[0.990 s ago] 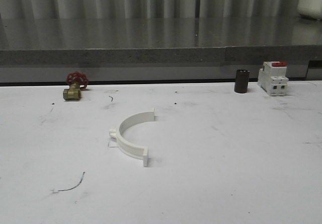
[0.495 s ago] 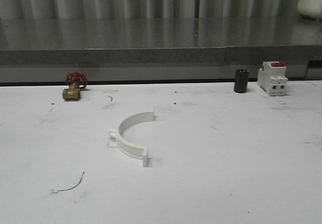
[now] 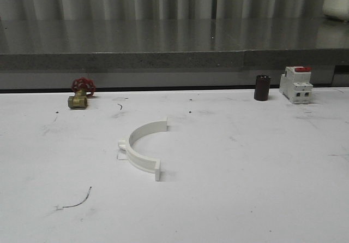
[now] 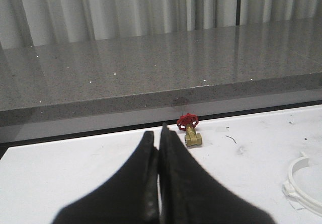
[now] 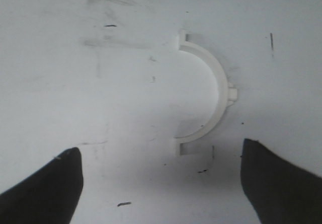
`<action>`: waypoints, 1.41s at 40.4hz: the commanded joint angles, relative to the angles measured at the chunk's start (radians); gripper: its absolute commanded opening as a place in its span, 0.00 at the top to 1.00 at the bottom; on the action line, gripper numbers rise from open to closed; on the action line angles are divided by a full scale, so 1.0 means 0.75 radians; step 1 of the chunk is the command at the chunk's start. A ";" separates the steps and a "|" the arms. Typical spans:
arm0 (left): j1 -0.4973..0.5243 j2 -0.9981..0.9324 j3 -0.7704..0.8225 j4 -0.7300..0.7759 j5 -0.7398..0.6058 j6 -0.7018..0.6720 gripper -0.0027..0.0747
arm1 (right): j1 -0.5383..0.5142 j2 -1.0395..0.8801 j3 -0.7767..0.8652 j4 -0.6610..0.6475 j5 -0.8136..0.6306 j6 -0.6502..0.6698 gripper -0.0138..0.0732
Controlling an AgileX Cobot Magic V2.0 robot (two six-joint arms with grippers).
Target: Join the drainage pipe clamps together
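Note:
One white half-ring drainage pipe clamp (image 3: 143, 151) lies flat on the white table (image 3: 245, 188), its opening toward the right and its small tab on the left. An edge of a clamp (image 4: 291, 183) shows in the left wrist view, off to the side of my left gripper (image 4: 157, 136), whose black fingers are pressed together on nothing. The right wrist view looks down on a clamp (image 5: 214, 95) lying just beyond my right gripper (image 5: 160, 146), which is wide open and empty. I cannot tell whether this is the same clamp as the one in the front view.
A brass valve with a red handwheel (image 3: 80, 94) sits at the back left of the table. A dark cylinder (image 3: 262, 88) and a white breaker with a red top (image 3: 296, 84) stand at the back right. A grey stone ledge (image 3: 174, 57) runs behind the table.

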 commanded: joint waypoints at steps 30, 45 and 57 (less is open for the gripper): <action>-0.008 0.013 -0.034 0.009 -0.109 0.005 0.99 | -0.300 0.762 -0.530 0.142 0.201 -0.378 0.09; -0.008 0.013 -0.034 0.009 -0.109 0.005 0.99 | -0.300 0.838 -0.532 0.148 0.161 -0.409 0.10; -0.008 0.013 -0.034 0.009 -0.109 0.005 0.99 | -0.300 0.867 -0.532 0.155 0.168 -0.409 0.44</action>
